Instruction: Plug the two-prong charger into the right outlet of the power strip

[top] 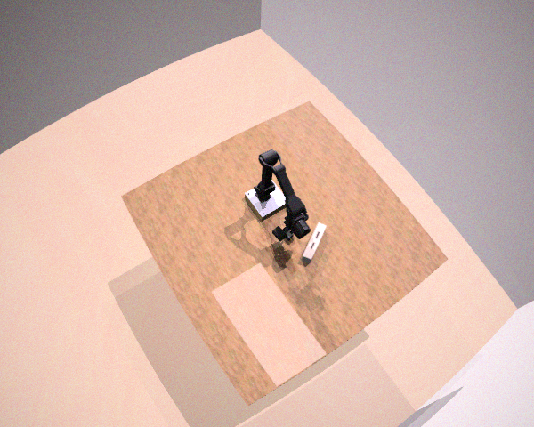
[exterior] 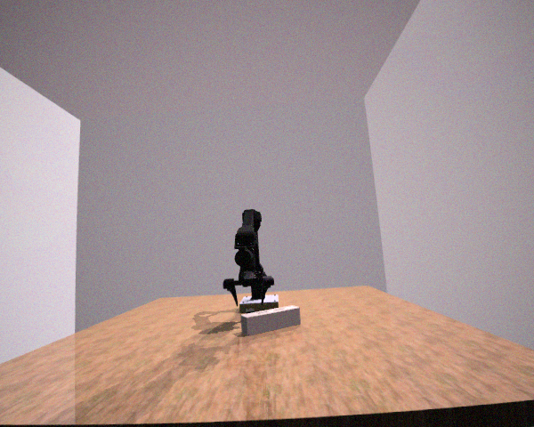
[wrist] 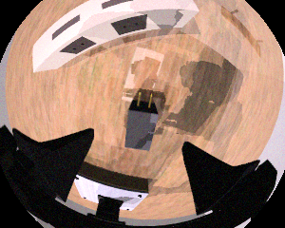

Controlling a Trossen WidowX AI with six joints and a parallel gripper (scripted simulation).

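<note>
The charger [wrist: 142, 128] is a dark grey block with a black end and two gold prongs that point toward the power strip. It lies on the table. In the top view it cannot be told apart from the dark gripper; in the exterior view it is hidden. The white power strip [top: 308, 253] [exterior: 271, 321] [wrist: 92, 21] lies beyond the prongs, apart from the charger, with two dark marks on top and two dark outlets on its side. My gripper [exterior: 249, 304] [wrist: 139, 141] is open and empty above the table, its fingers wide on either side of the charger in the wrist view.
The robot's white base plate [top: 277, 199] [exterior: 271, 298] [wrist: 109, 188] stands behind the gripper, opposite the strip. A pale rectangle [top: 267, 321] lies on the wooden table top [top: 364, 193] [exterior: 350, 358], near its front edge. Arm shadows fall around the charger.
</note>
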